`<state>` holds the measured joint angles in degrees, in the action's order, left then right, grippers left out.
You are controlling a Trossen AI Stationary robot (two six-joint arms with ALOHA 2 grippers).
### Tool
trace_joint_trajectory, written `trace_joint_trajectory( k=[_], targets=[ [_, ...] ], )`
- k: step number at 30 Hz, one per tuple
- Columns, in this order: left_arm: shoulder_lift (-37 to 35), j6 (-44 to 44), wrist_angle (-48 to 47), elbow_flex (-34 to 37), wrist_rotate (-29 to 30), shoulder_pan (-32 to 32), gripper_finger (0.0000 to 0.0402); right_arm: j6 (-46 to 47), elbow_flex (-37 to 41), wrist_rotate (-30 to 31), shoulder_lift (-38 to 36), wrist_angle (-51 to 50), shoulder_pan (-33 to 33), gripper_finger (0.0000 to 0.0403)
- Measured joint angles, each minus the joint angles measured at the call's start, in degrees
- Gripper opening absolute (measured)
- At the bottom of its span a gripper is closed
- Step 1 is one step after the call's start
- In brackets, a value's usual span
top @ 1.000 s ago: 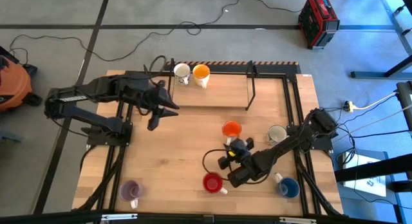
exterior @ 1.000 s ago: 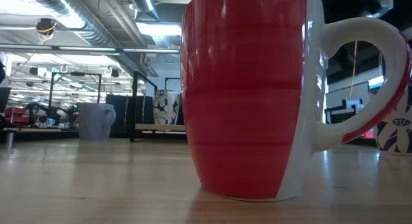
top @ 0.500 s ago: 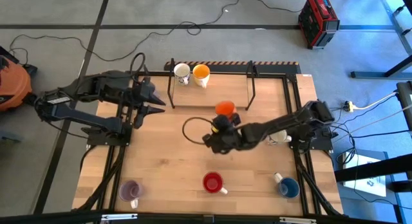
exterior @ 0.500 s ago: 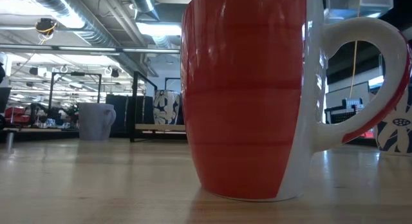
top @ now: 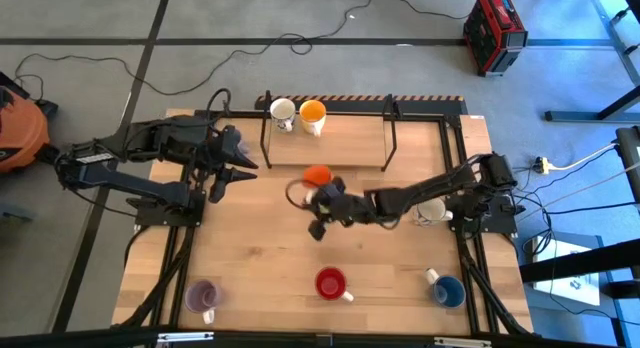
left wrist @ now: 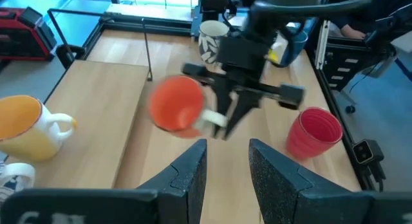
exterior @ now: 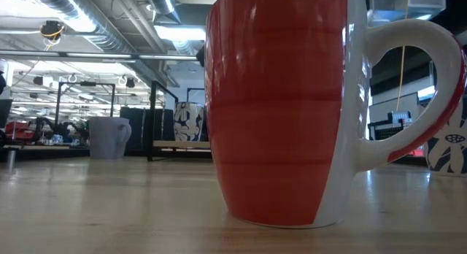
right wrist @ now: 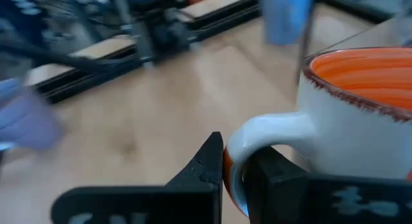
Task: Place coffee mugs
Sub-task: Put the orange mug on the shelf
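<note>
Orange-red glazed ceramic mug (top: 317,175): stiff, slick, breakable, pinched by white handle (right wrist: 257,137) in right gripper (top: 322,202), twelve o'clock of table centre; left gripper (top: 232,160) parted, empty.

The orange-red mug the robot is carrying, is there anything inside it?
The orange-red mug, held by its handle in the right gripper, shows only orange inner wall near the rim. Its bottom is out of sight, so I cannot tell.
</note>
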<state>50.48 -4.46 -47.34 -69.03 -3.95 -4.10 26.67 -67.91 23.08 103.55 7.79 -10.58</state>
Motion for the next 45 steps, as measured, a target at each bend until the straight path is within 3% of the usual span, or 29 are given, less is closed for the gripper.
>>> trace_joint_trajectory(
  k=[7,13,39,45],
  targets=[
    [0.88,-1.17,1.55,0.79,0.00,0.00,0.0110,1.31,11.55,-0.84,2.07,18.82,-3.30,0.0016],
    [1.73,-1.11,3.38,0.83,0.04,0.02,0.0110,0.84,15.76,-2.18,5.37,28.48,-4.24,0.0016],
    [3.58,-2.50,6.84,0.78,0.32,0.02,0.0110,-6.12,15.85,-5.78,13.28,38.31,-4.05,0.0020],
    [3.58,-2.51,7.15,0.78,0.41,0.02,0.0110,-5.69,15.82,-3.11,13.38,37.11,-4.97,0.0057]
  ],
)
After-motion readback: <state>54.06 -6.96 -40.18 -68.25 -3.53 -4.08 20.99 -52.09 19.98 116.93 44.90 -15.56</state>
